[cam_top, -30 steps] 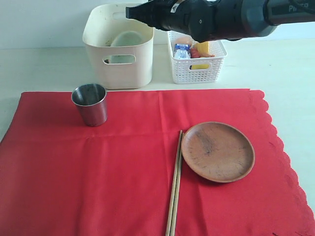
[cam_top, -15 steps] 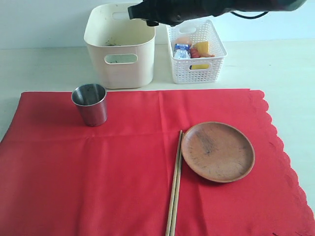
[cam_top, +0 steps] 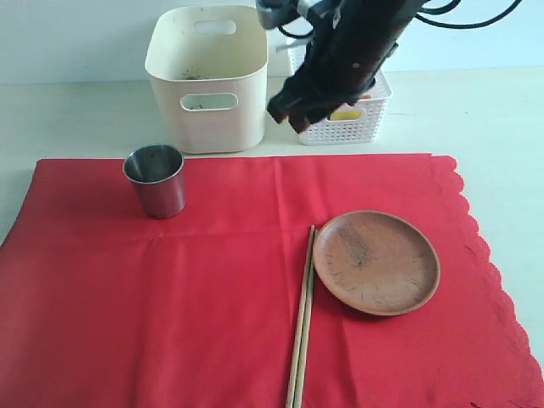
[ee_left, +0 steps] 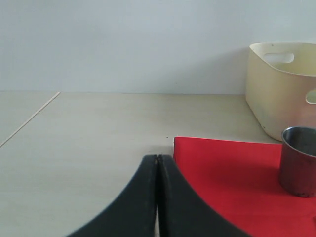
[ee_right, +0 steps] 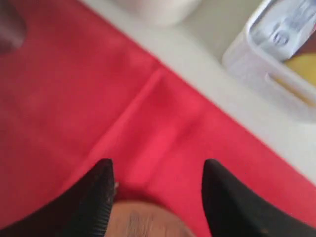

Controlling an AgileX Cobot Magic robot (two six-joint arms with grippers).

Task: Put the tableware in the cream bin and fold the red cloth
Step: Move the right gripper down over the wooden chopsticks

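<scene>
My right hand (ee_right: 158, 182) was half open with nothing between its fingers (ee_right: 101, 187). It hung above the far edge of the red cloth (cam_top: 170, 297), tilted down toward it. In the exterior view that hand (cam_top: 289, 115) sat in front of the white lattice basket (cam_top: 361, 123), just right of the cream bin (cam_top: 206, 76). My wrist camera's picture was blurred. It showed the cloth (ee_right: 163, 133) under the fingers and a brown rounded shape at the frame's edge that I could not identify for certain.

My left hand (ee_left: 157, 165) was pressed together, empty, well above the bare tabletop (ee_left: 89, 148) just off one corner of the cloth (ee_left: 222, 168).

The steel cup (cam_top: 155, 178) stood upright on the cloth toward the tabletop's far left, near the bin. The brown plate (cam_top: 376, 262) lay flat on the cloth toward the right edge. The wooden chopsticks (cam_top: 302, 323) lay side by side just left of it, running toward the near edge. The cloth was spread flat. Bin and basket stood next to each other along the far edge of the tabletop (cam_top: 76, 119).
</scene>
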